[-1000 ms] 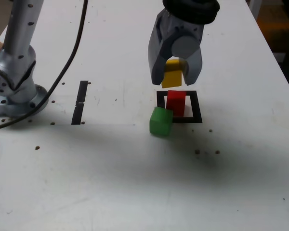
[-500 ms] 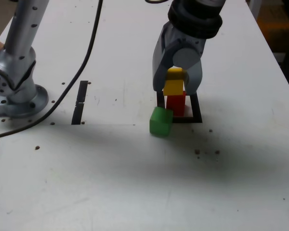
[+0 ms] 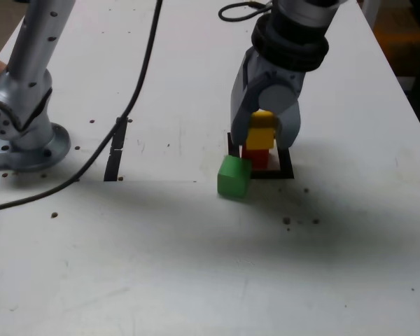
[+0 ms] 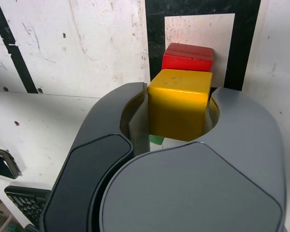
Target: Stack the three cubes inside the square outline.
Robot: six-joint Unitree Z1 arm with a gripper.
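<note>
The gripper [image 3: 264, 133] is clenched on the yellow cube [image 3: 261, 131], its two grey jaws pressing the cube's sides, as the wrist view shows plainly [image 4: 180, 104]. The yellow cube sits directly over the red cube [image 3: 256, 157], which stands inside the square outline [image 3: 285, 166] on the white desk [image 3: 196, 259]; whether the two cubes are touching cannot be told. In the wrist view the red cube [image 4: 188, 57] shows just beyond the yellow one, on the white centre of the outline [image 4: 154, 29].

The green cube [image 3: 234, 176] rests tilted on the desk, at the outline's near corner on the exterior view's left, close beside the red cube and just in front of the gripper's jaw.

Farther toward the exterior view's left lies a thin black strip [image 3: 116, 150], and a black cable [image 3: 129, 105] runs across the desk over it. At the desk's edge on that side stands a grey metal arm base [image 3: 24, 105]. Small dark specks [image 3: 299, 221] dot the desk in front of the outline.

No brand, label or writing can be read.
</note>
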